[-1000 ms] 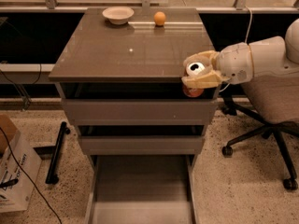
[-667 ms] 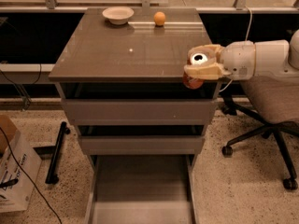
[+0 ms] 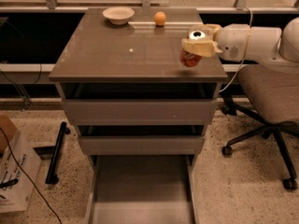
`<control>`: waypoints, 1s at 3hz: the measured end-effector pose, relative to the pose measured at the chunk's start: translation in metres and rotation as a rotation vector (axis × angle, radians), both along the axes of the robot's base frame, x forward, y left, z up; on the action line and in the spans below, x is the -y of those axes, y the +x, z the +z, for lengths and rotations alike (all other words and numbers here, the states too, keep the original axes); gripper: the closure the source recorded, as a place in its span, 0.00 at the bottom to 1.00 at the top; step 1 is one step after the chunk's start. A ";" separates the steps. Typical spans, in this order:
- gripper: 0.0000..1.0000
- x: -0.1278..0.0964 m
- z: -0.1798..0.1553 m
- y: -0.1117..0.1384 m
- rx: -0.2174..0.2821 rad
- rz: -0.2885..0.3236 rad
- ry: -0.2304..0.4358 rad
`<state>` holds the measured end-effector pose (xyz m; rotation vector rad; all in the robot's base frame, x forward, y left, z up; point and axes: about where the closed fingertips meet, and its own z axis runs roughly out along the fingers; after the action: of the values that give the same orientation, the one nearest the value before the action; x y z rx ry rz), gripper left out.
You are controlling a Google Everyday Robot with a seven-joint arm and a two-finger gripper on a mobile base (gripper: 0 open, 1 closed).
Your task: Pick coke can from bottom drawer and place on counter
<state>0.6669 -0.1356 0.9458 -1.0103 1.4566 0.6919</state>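
At the right of the frame, the gripper (image 3: 195,48) is over the bench's (image 3: 117,55) right side, fingers clamped around the one coke can (image 3: 189,59). One bowl (image 3: 118,15) and one orange ball (image 3: 160,18) sit at upper centre. The one bottom drawer (image 3: 140,195) is open.

High front camera looks down on counter (image 3: 117,55), hand (image 3: 195,50) at right edge.

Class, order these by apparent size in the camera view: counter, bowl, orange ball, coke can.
counter
bowl
coke can, gripped by the tool above the counter's right edge, then orange ball; the can is partly hidden and nearer.
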 end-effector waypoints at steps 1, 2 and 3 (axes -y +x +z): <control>1.00 -0.001 0.003 0.033 -0.016 -0.035 -0.035; 1.00 0.000 -0.007 0.066 -0.076 -0.052 -0.106; 0.84 0.004 -0.025 0.089 -0.160 -0.052 -0.177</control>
<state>0.7558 -0.1394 0.9205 -1.0671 1.7009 0.6257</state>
